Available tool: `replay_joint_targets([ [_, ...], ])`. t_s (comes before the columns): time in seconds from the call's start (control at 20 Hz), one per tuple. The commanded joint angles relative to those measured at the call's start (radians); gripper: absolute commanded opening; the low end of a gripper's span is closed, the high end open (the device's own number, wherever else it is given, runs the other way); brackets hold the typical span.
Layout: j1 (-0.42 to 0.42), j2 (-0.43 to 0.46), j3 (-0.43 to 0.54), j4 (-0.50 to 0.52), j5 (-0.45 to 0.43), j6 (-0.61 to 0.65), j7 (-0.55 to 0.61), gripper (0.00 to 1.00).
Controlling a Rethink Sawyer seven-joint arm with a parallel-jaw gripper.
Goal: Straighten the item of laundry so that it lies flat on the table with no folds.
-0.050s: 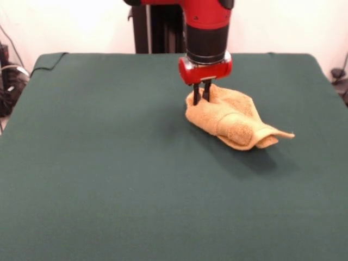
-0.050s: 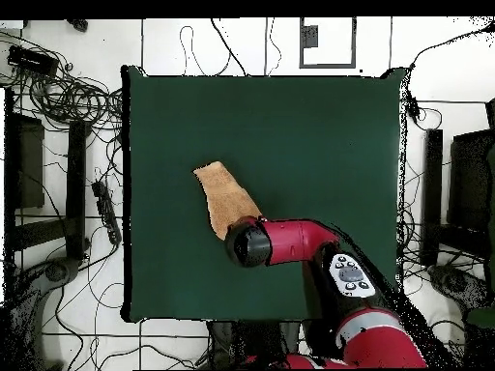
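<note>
Front shows gripper pinching bunched towel; overhead hides fingers behind arm.

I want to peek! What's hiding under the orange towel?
Only the green table shows around the towel. The towel is bunched and folded over itself, so whatever lies beneath is covered. The claw pinches its far end.

Only obstacle on the table was the bunched towel, right of centre toward the far side, with the gripper planted at its far-left end. Left half, near half and right edge were bare.
</note>
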Motion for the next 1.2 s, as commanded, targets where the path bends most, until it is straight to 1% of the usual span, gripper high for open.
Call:
replay_joint_targets([
  [0.05,0.017,0.068,0.105,0.067,0.034,-0.052,0.144,0.00],
  [0.5,0.012,0.081,0.118,0.046,0.031,-0.047,0.125,0.00],
  [0.65,0.018,0.056,0.115,0.050,0.032,-0.035,0.125,0.00],
  [0.75,0.033,-0.004,0.101,0.068,0.038,0.002,0.128,0.00],
  [0.8,0.041,-0.047,0.096,0.081,0.038,0.018,0.126,0.00],
  [1.0,0.062,-0.144,0.086,0.103,0.052,0.089,0.114,0.00],
  [1.1,0.065,-0.159,0.086,0.107,0.057,0.103,0.112,0.00],
  [1.2,0.086,-0.222,0.071,0.121,0.076,0.162,0.112,0.00],
])
